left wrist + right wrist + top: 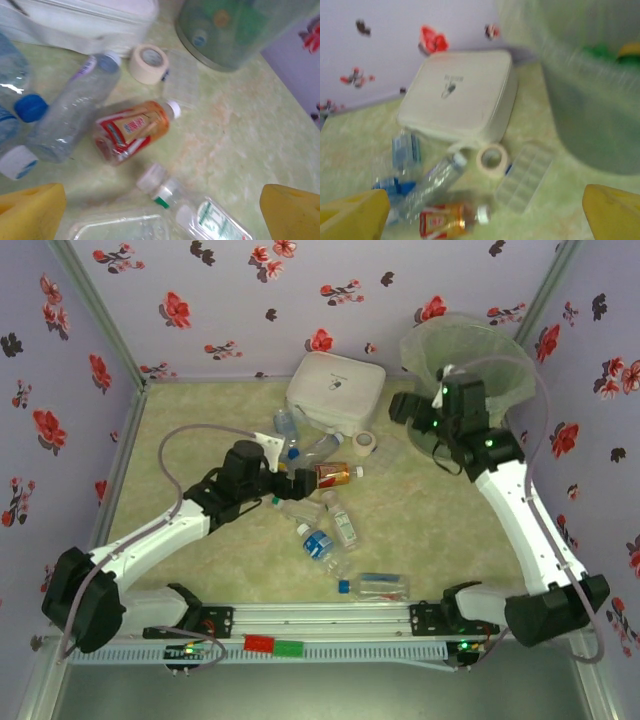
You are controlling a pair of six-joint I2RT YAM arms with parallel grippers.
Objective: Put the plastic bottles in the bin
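Several plastic bottles lie on the table's middle. An amber bottle [335, 475] [132, 131] [450, 220] lies on its side beside a long clear bottle [75, 110] [432, 182]. A blue-capped clear bottle lies nearer the front. My left gripper [290, 472] [162, 215] hangs open just left of the amber bottle, over a clear bottle [200, 212], with nothing between its fingers. The bin [470, 355] [235, 30] [590, 100] stands at the back right, and green and yellow bottle shapes show through its wall. My right gripper [402, 412] [482, 217] is open and empty just left of the bin.
A white rounded box [335, 388] [457, 95] stands at the back centre. In front of it lie a tape roll [366, 443] [149, 63] [492, 160] and a clear compartment tray [182, 77] [525, 177]. A flat clear container [380, 587] lies near the front rail.
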